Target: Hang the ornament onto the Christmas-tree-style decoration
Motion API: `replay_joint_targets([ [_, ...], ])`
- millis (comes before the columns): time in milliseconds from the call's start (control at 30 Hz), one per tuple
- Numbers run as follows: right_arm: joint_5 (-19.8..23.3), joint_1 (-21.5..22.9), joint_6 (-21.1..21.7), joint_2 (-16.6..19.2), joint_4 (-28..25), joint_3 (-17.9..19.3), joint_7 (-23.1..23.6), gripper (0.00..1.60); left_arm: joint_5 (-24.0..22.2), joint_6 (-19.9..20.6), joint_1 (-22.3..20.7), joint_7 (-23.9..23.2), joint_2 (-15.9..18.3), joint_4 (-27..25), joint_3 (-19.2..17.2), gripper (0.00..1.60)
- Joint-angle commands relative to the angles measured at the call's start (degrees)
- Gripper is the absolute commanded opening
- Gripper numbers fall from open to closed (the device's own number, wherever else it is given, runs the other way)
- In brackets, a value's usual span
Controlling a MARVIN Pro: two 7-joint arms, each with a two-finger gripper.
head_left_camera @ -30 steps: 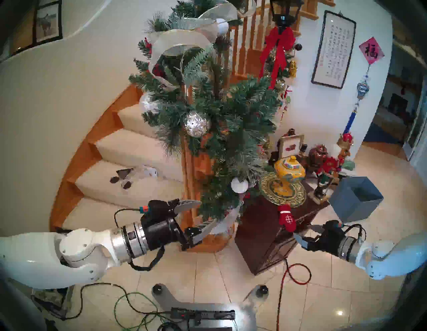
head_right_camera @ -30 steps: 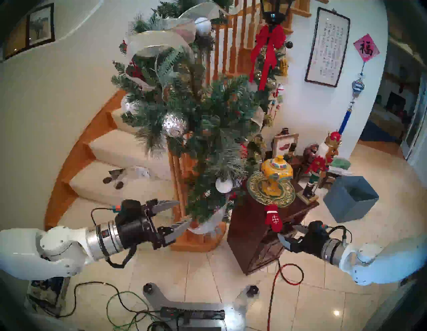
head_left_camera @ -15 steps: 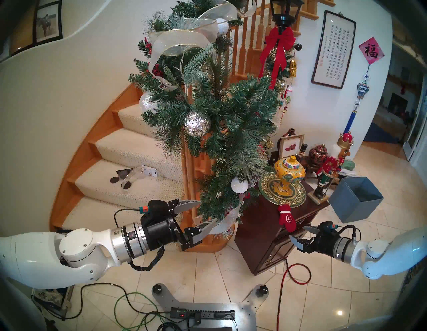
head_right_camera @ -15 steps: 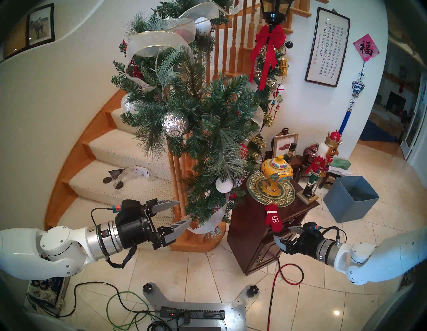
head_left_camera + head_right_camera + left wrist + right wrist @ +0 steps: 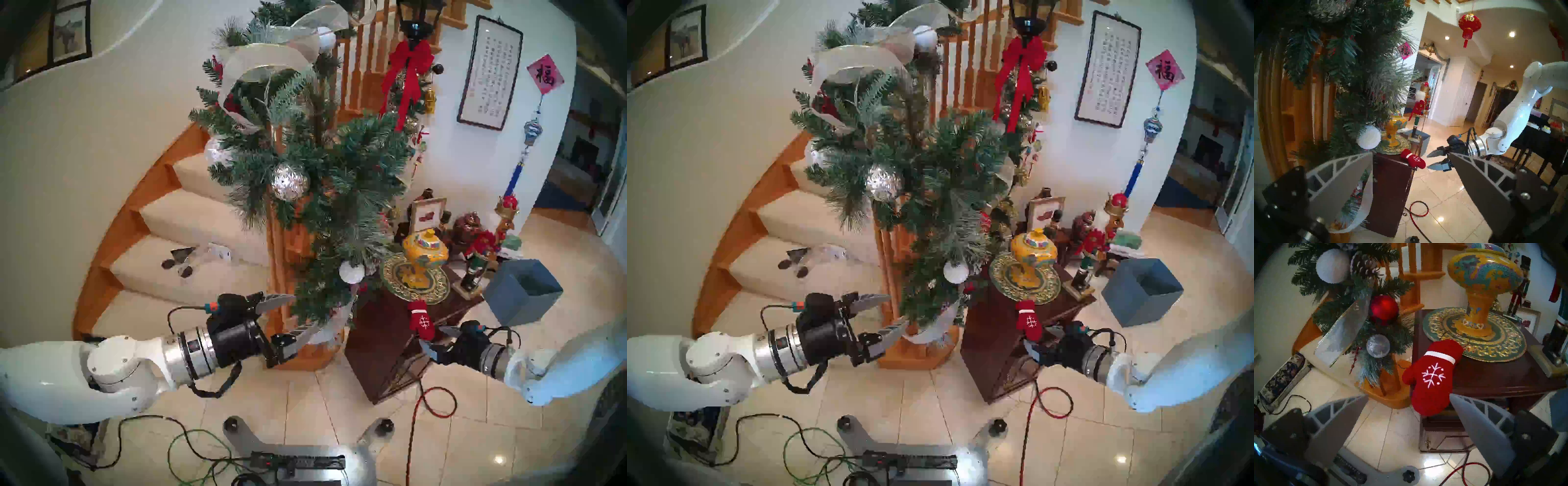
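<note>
Only right wrist clearly shows garland's (image 5: pixel 1390 338) red ball (image 5: pixel 1384 309).

Curved carpeted staircase (image 5: pixel 190 217), cream tiled floor (image 5: pixel 325 400), dark wooden cabinet (image 5: pixel 380 342), white wall (image 5: pixel 441 152)

A home's entrance hall: a carpeted curved staircase (image 5: pixel 190 237) with wooden balusters (image 5: pixel 359 61), a tiled floor (image 5: pixel 322 400), framed calligraphy (image 5: pixel 488 73), a nutcracker figure (image 5: pixel 481 251) and a red paper lantern (image 5: pixel 1469 25).

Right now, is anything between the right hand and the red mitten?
No. In the left wrist view, only bare air lies between the open right hand and the red mitten, which overhangs the dark wooden cabinet.
</note>
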Motion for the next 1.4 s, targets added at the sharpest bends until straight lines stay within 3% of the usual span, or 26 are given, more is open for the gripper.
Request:
replay_joint_targets([
  [0,3.3,-6.9,-5.6,-5.3,3.7,2.7,0.5,1.60,0.0,-0.1,-0.2,0.0,0.1,0.0,-0.2,1.60],
  [33,4.0,-6.2,-6.1,-5.6,3.8,1.6,0.7,1.60,0.0,-0.1,-0.2,0.0,0.1,0.0,-0.2,1.60],
  [167,4.7,-9.6,-8.7,-4.7,6.4,4.5,2.2,1.60,0.0,-0.1,-0.2,0.0,0.1,0.0,-0.2,1.60],
  [600,6.1,-9.0,-10.1,-2.5,7.5,4.1,5.0,1.60,0.0,-0.1,-0.2,0.0,0.1,0.0,-0.2,1.60],
  [1367,8.3,-11.0,-9.8,-4.8,9.2,5.2,6.0,1.60,0.0,-0.1,-0.2,0.0,0.1,0.0,-0.2,1.60],
])
